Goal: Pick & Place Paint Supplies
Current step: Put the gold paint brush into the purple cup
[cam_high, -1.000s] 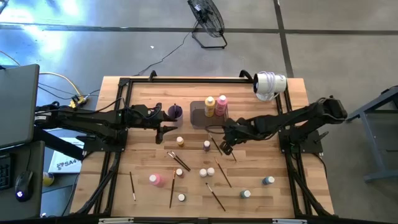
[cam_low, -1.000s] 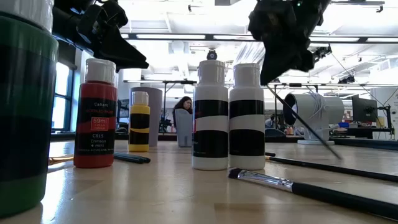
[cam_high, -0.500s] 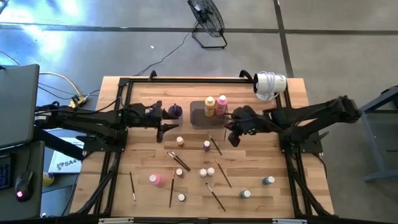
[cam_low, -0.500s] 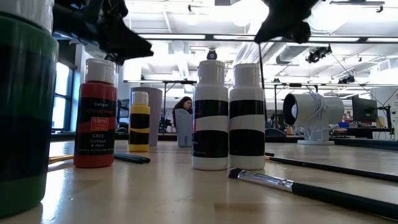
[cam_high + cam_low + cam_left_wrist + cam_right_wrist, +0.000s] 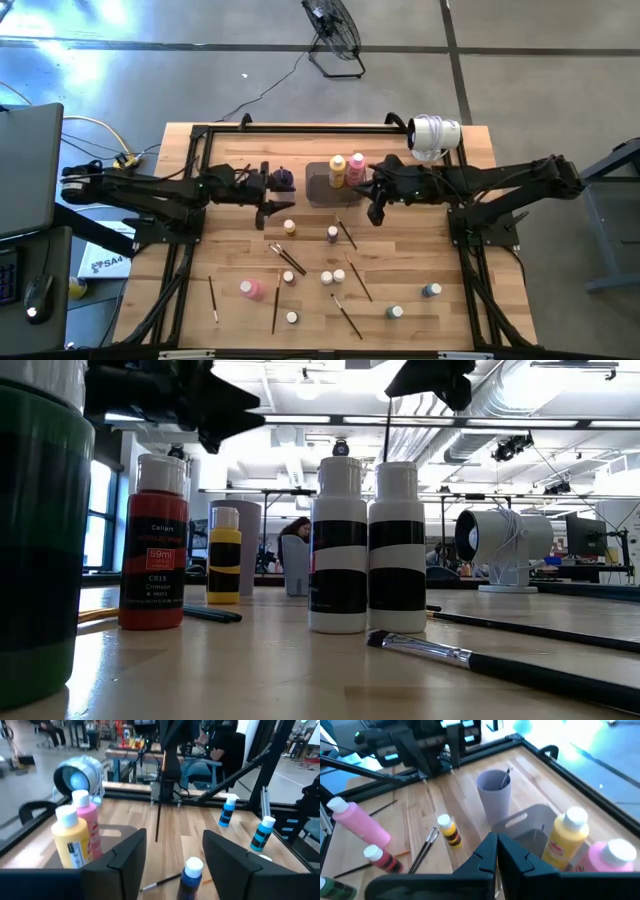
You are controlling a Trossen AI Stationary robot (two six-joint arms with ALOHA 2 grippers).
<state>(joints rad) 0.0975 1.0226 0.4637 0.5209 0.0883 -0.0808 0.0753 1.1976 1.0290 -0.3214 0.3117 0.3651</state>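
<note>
My right gripper is shut on a thin dark paintbrush and hangs above the table, just right of the dark grey tray. A yellow bottle and a pink bottle stand on the tray. My left gripper is open and points level, with nothing between its fingers, beside the purple cup. One brush stands in that cup. Small bottles and several brushes lie on the wooden table. My right gripper pinches the paintbrush by its upper end between its two fingers, coming from above. The brush hangs straight down below the fingers, clear of the table. The gripper's own body hides the exact place of contact.
A white round lamp stands at the far right corner. A pink bottle lies near the front left, white-topped blue bottles stand at the front right, and one brush lies below the tray. A black frame rims the table.
My right gripper has risen and gone toward the far edge, beside the tray, carrying the paintbrush. The brush hung slanted a second ago and now hangs straight down. My left gripper has tipped up toward level and risen a little.
</note>
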